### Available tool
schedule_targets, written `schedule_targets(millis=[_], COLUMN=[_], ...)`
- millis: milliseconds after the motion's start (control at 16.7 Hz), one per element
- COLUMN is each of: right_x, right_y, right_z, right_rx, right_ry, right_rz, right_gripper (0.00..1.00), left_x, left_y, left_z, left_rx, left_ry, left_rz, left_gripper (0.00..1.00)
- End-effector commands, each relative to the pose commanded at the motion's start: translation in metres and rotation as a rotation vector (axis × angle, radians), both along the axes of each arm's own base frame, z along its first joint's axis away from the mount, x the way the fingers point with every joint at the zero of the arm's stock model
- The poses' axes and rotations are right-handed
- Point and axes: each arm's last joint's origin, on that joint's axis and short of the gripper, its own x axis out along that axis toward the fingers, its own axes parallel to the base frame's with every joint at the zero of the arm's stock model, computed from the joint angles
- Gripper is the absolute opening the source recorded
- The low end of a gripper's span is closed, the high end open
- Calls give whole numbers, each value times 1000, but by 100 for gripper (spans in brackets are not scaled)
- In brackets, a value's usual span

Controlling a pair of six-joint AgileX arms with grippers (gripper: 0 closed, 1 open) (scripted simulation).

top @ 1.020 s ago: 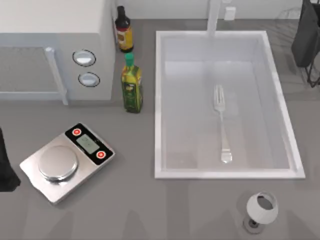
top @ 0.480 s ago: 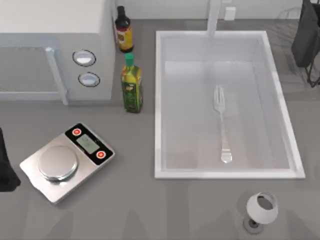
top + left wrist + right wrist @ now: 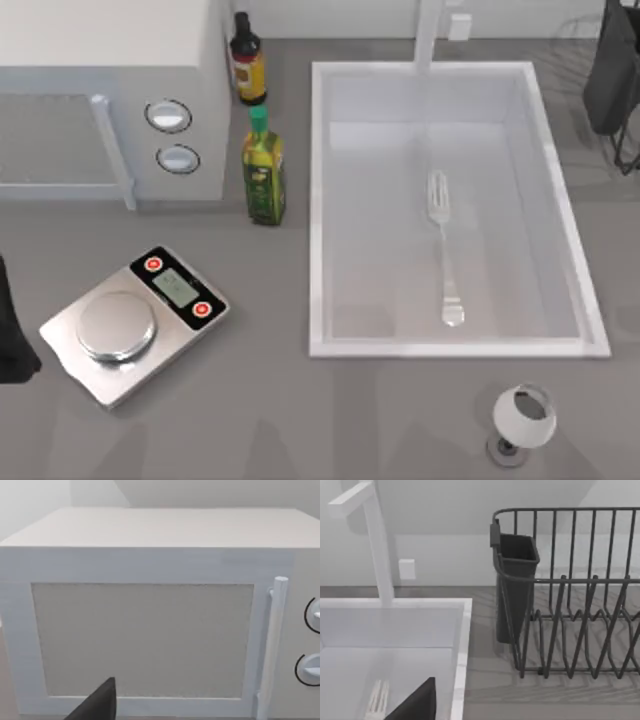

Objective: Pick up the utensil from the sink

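Note:
The utensil, a slim silver fork, lies flat on the bottom of the sink, right of its middle, tines toward the back and handle toward the front. Its tines also show in the right wrist view, inside the sink's rim. My right arm is out of the top view, outside the sink and well away from the fork. At the top view's left edge my left arm is parked, facing the microwave. A dark finger shows low in the right wrist view.
A microwave stands at the back left, with a green oil bottle and a dark sauce bottle beside it. A kitchen scale sits front left, a wine glass before the sink. A faucet and dish rack are at the back.

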Motion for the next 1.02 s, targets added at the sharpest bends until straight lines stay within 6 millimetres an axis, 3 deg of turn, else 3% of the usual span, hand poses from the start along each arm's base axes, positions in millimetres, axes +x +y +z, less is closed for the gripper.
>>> schedule_targets(millis=[300,600,780,1020], right_x=[36,123,192,277], right_y=[8,31,55,97], right_z=[71,131,139,111], right_rx=[23,44,50,44], right_ry=[225,522,717,976], right_rz=[32,64,75,71], right_gripper=[100,100,100,100], left_x=[0,0,0,0], left_y=[0,0,0,0], left_z=[0,0,0,0], left_rx=[0,0,0,0], left_ry=[0,0,0,0], left_rz=[0,0,0,0], left_gripper=[100,100,100,100])
